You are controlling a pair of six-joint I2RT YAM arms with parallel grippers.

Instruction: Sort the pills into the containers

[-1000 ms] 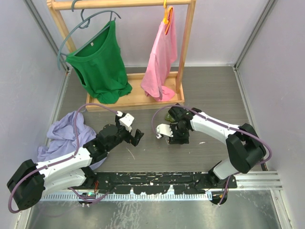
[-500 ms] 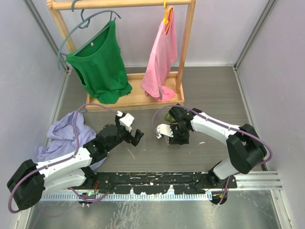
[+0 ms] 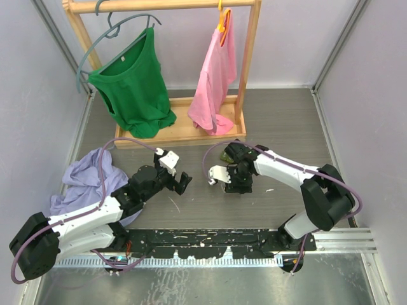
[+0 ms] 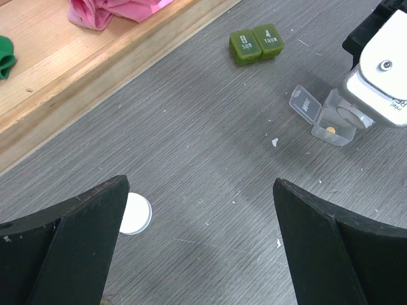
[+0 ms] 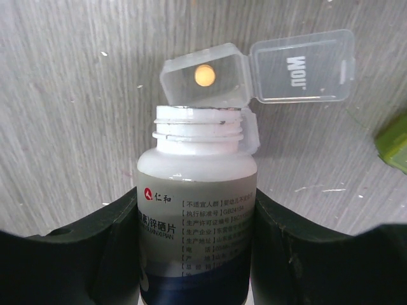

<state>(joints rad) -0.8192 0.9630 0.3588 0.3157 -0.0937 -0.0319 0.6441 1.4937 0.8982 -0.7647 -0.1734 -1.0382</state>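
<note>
My right gripper (image 5: 197, 213) is shut on a white pill bottle (image 5: 198, 168) with no cap. The bottle's mouth is tipped against the clear container (image 5: 203, 79), whose lid (image 5: 302, 63) is flipped open. One small orange pill (image 5: 205, 75) lies in the open compartment. The same clear container (image 4: 334, 127) shows under the right wrist in the left wrist view. The dark green container (image 4: 256, 46) lies shut a little beyond it, its corner (image 5: 394, 149) at the right edge. My left gripper (image 4: 200, 190) hovers open over bare table, holding nothing.
A round white bottle cap (image 4: 135, 213) lies by my left finger. A wooden clothes rack (image 3: 184, 130) stands at the back with a green shirt (image 3: 133, 89) and a pink shirt (image 3: 216, 79). A lavender cloth (image 3: 86, 175) is heaped at the left.
</note>
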